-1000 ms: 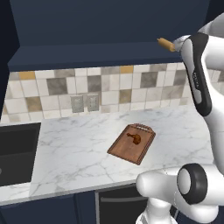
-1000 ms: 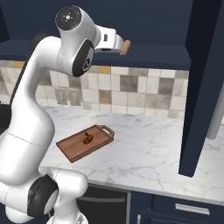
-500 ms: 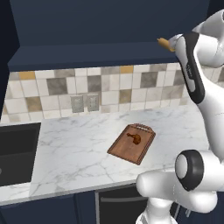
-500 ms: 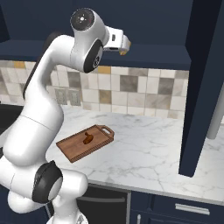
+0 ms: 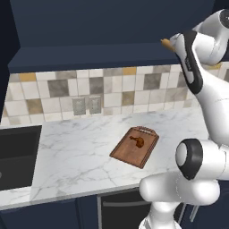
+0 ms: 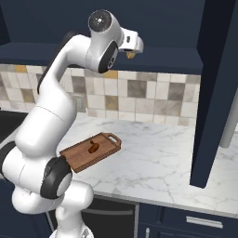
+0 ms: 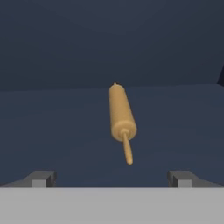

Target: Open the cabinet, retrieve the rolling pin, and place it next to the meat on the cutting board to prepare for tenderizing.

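The cabinet (image 5: 103, 31) stands open, and its dark shelf (image 7: 65, 131) spreads out in the hand view. On that shelf lies the tan rolling pin (image 7: 121, 114), one thin handle pointing toward me. My gripper (image 7: 111, 180) is open just short of that handle, with nothing between the fingertips (image 7: 41, 178). From the base views only the pin's end (image 5: 166, 43) (image 6: 131, 55) pokes out past my hand at shelf height. Down on the marble counter, the cutting board (image 5: 134, 146) (image 6: 90, 152) carries the meat (image 5: 137, 141) (image 6: 93, 148).
The open cabinet door (image 6: 216, 93) hangs over the counter's right side, its bar handle (image 6: 230, 125) beside it. A dark sink (image 5: 13, 156) is set into the counter at left. A wall outlet (image 5: 87, 106) sits in the tiled backsplash.
The arm's upper joints have swung toward the cabinet and the hand has closed in on the rolling pin, covering more of it. The gripper stays open; board and meat are unmoved.
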